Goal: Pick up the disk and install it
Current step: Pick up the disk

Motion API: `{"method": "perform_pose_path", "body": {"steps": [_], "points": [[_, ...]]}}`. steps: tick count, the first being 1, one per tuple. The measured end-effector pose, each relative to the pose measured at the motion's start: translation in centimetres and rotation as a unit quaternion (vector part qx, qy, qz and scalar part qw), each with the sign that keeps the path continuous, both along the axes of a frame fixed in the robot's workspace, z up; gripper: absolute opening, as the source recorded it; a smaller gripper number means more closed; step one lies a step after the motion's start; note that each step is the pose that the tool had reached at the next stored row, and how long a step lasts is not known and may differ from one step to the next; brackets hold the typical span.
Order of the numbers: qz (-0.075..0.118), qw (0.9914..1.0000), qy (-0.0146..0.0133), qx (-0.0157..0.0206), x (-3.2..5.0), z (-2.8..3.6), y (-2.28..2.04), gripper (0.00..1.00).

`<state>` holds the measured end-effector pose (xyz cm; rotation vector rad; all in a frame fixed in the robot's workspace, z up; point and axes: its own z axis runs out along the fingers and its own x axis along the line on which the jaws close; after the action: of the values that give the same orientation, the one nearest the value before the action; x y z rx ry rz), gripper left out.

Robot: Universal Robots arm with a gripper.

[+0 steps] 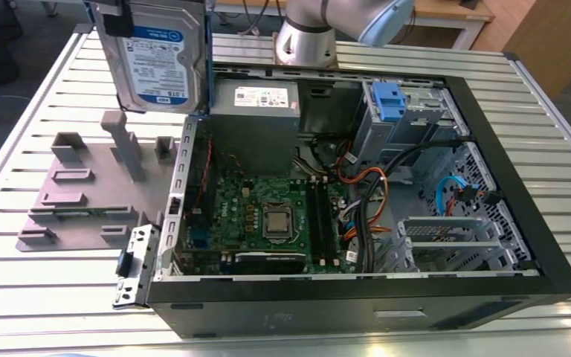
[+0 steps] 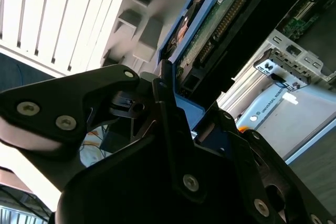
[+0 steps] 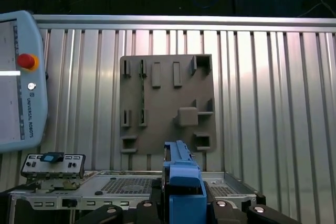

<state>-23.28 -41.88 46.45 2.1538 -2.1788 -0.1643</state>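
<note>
The disk [image 1: 157,59], silver-grey with a blue-and-white label and a blue bracket, hangs upright above the table at the exterior view's upper left, clear of the grey holder plate [image 1: 77,193] below it. My gripper [image 1: 142,16] is shut on its top edge. In the second wrist view the black fingers [image 2: 168,103] clamp the disk [image 2: 220,30], whose circuit-board side shows. In the first wrist view the blue bracket of the disk [image 3: 182,179] sticks out between the gripper [image 3: 181,208] jaws, over the holder plate [image 3: 165,103].
An open computer case [image 1: 523,186] lies on the slatted metal table [image 1: 47,282], with a drive bay and blue latch [image 1: 389,100] at its far end. A small blue-and-silver latch cage [image 1: 131,264] lies by the case's near corner. A teach pendant [image 3: 21,82] rests on the table.
</note>
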Motion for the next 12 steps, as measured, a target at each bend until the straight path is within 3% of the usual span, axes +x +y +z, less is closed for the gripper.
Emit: {"method": "perform_pose_path", "body": {"steps": [12], "points": [[0.0, 0.99997, 0.0078, 0.0, 3.89, -0.33, -0.63, 0.37]]}}
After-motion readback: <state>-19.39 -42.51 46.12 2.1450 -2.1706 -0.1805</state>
